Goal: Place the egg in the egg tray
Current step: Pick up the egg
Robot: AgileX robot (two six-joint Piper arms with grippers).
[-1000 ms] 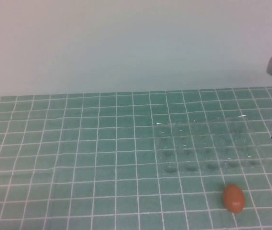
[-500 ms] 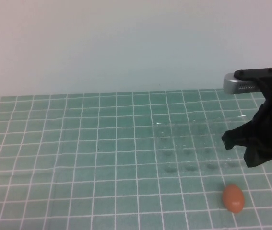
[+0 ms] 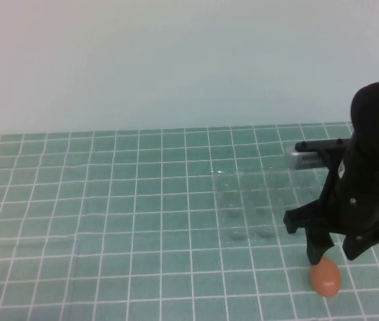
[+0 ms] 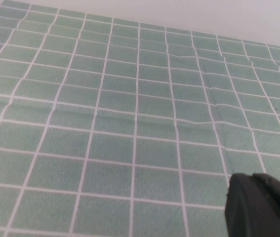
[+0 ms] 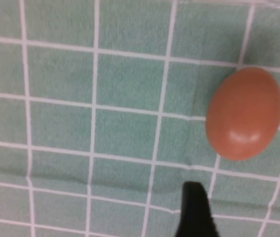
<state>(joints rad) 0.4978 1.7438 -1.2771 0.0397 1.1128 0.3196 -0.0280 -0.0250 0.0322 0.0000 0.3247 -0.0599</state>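
Black right gripper [image 3: 338, 253] open, empty, above orange-brown oval egg [image 3: 325, 277] for pickup; clear plastic egg tray [image 3: 256, 200] just beyond. Left gripper [image 4: 260, 205]: state indeterminable.

egg tray [image 3: 259, 200]: we see only its left cups; the right claw [image 3: 339, 253] and its arm cover the rest.
egg [image 3: 325, 277]: just under the right claw, its top edge hidden by one finger.
left claw [image 4: 260, 207]: cut off at the picture's edge; only one dark tip shows, so we cannot tell its fingers' spread.
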